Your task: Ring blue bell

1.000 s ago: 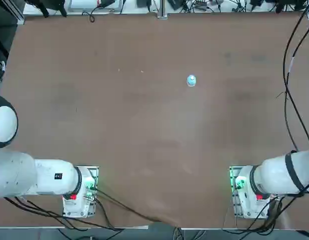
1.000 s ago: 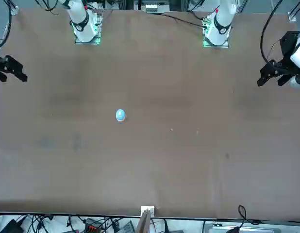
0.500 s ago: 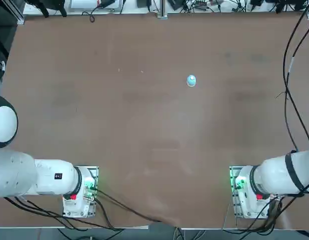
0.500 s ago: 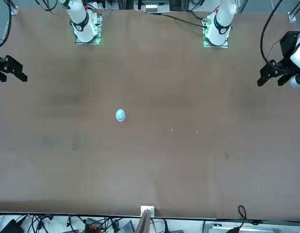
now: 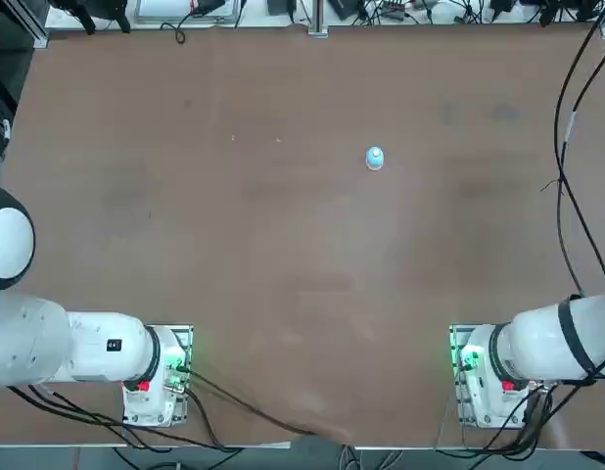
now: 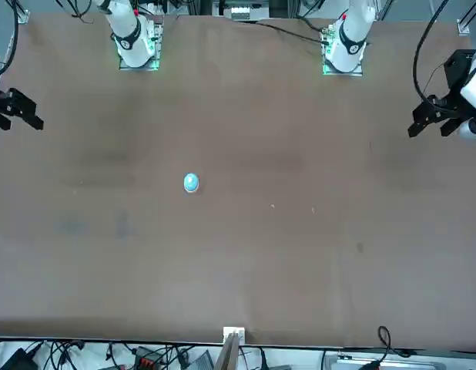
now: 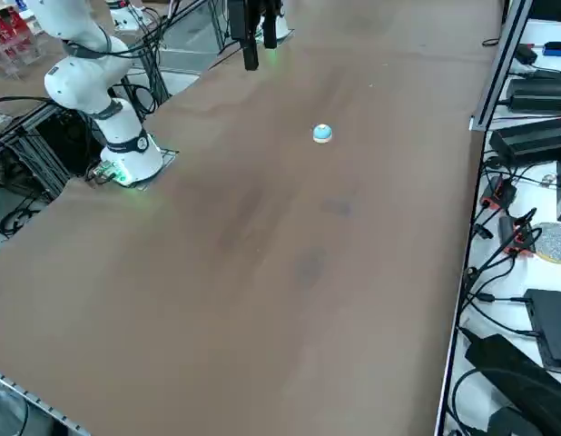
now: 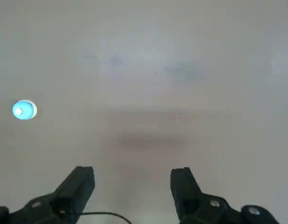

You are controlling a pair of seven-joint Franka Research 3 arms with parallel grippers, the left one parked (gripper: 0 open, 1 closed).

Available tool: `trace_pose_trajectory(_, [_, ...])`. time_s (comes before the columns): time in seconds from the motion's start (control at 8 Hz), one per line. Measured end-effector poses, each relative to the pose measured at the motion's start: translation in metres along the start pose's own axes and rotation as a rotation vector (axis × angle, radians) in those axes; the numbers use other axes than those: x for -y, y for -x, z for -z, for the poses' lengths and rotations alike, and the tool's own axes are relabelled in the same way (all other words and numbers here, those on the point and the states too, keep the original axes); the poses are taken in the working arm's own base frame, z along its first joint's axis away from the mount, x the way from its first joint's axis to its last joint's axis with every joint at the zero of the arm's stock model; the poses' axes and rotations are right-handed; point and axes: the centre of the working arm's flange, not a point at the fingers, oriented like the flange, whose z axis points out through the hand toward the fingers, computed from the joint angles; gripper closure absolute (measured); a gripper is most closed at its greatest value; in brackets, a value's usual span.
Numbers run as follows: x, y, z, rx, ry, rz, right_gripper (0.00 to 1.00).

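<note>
Light-blue bell (image 7: 322, 133) upright on brown tabletop (image 7: 235, 300), well apart from R pincer (image 8: 132, 179), which has fingers wide apart w/ nothing btwn. Step looks like pre-approach; next move prob: bring pincer over bell, shut it, then tap top button (image 8: 19, 111) from above.

1. Blue bell (image 5: 375, 158), upper ctr of top view: light-blue dome w/ whitish btn.
2. Tabletop (image 5: 283, 245), mid-frame: brown.
3. R gripper (image 8: 132, 179), right wrist view: black.
4. R arm (image 5: 557, 343), lower rt of top view: white w/ blk band.
</note>
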Motion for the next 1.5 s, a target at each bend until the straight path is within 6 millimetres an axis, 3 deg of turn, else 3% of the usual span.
trace_pose_trajectory(1.0, [0.0,-0.004,-0.012,0.036,-0.003,0.001,0.03])
trace_pose_trajectory(1.12, [0.001,-0.005,-0.014,0.04,-0.003,0.001,0.18])
trace_pose_trajectory(1.5, [0.001,-0.006,-0.019,0.06,-0.006,0.001,0.78])
